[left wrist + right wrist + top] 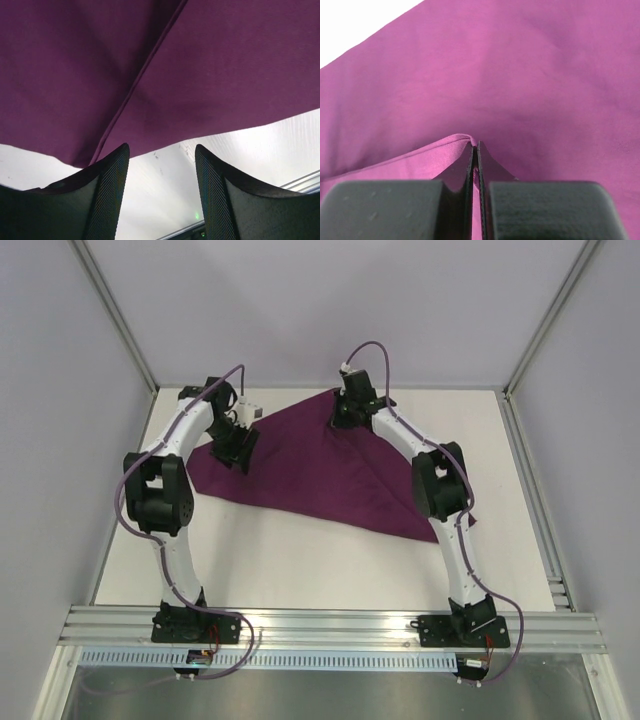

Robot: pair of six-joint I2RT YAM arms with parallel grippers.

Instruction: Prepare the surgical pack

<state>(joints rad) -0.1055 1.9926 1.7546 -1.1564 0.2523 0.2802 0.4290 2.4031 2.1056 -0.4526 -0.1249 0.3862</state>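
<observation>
The deep-purple fabric sheet (320,465) lies folded into a rough triangle on the white table. My right gripper (343,412) is at its far corner and is shut on the fabric's folded edge (455,140), which is pinched between the fingers (470,165). My left gripper (238,448) is open and empty over the sheet's left edge. In the left wrist view the fabric (200,75) fills the upper frame, with a fold line running diagonally, and bare table shows between the open fingers (107,190). The steel tray, scissors, tweezers, gauze and packets are hidden or out of view.
The white table (300,560) is bounded by an aluminium rail (330,625) in front, grey walls at the sides and back, and a frame strip (530,490) on the right.
</observation>
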